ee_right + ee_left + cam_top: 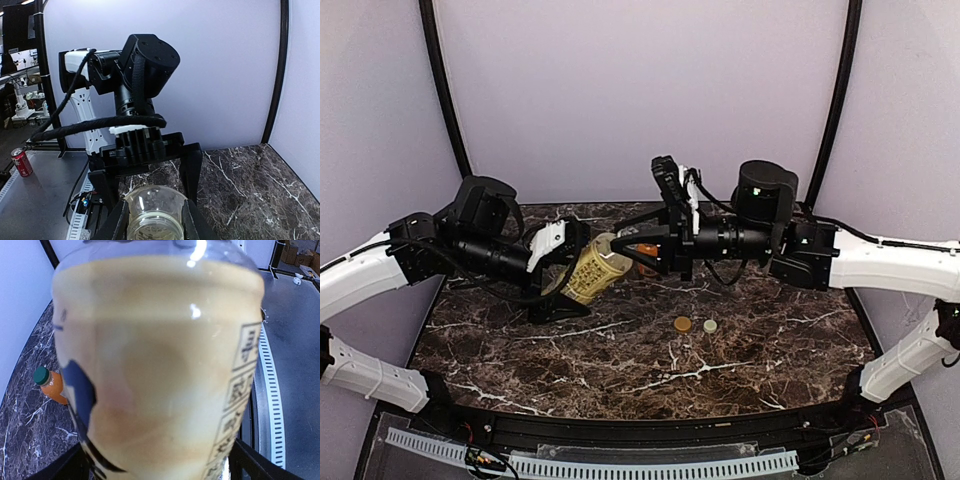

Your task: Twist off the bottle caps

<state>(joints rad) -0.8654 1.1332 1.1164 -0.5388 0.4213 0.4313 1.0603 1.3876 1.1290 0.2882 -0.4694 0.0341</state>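
Bottle caps: a tan-brown cap (681, 323) and a cream-white cap (709, 325) lie loose on the desk (770, 350), lower centre. A dark green cap (41, 375) is seated on the orange bottle (55, 388), left of the left wrist view. Likely light, stiff and slick, it is best pinched round its rim. The uncapped clear bottle (592, 268) is clamped aloft by the right fingers. Its mouth is flanked by the right fingers (194, 226), so access is crowded.

The dark marble-look surface (620, 365) is gleaming, polished; the clear plastic bottle (592, 270) is glinting glossy; white arm shells (890, 262) are shining.
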